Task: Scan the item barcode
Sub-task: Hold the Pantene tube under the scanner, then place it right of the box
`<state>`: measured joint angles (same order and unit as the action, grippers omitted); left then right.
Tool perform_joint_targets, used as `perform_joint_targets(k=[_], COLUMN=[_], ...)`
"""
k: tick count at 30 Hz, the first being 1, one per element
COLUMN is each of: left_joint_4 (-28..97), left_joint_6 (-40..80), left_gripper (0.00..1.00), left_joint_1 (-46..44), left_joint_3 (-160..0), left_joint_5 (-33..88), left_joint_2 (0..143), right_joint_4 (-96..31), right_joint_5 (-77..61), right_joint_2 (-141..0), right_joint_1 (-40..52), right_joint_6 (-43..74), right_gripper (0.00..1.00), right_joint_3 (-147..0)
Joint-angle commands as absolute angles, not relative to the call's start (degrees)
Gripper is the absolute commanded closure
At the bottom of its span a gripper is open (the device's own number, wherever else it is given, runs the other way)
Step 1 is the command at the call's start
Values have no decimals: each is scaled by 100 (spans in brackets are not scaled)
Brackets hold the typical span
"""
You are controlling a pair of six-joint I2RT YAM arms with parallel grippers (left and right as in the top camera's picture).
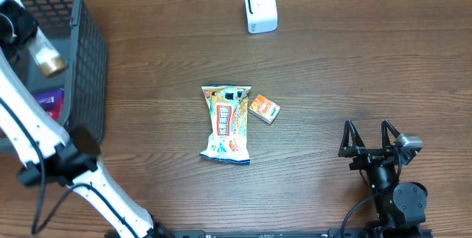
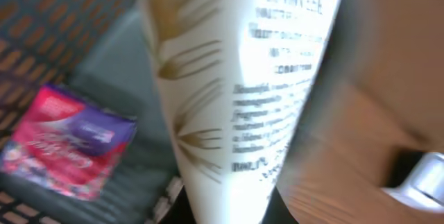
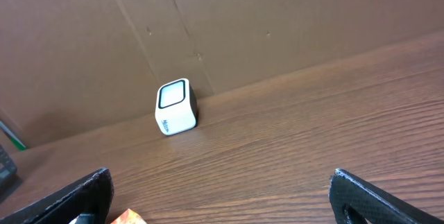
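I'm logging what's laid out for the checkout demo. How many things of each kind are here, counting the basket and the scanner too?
scanner: 1
basket: 1
snack bag: 1
small orange box: 1
pink packet, in the basket: 1
white bottle: 1
Total: 6

White tube (image 2: 215,113), gold leaf pattern
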<state>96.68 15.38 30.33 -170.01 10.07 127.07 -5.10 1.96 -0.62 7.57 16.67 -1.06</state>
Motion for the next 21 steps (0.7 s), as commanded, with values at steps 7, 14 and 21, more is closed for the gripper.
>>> perform_joint_targets(k=[7,14,21], left_joint_4=[9682,9677,9133], left_joint_6=[1627,1627,1737], left_gripper=[96,96,96], left_joint_1=[1081,-963,-2733], left_joint_3=[-17146,-16011,-13631], left_joint_5=[2346,2180,987], left_joint_2=[11839,11883,11885], right_joint_4=[-462,-462,-462], right_joint_5=[270,270,270], right_joint_2=[-16,-16,-16], right_joint_1=[738,738,738], right_joint_6=[1643,1643,1643], right_gripper=[0,0,0], right_joint_3=[-45,-45,-45])
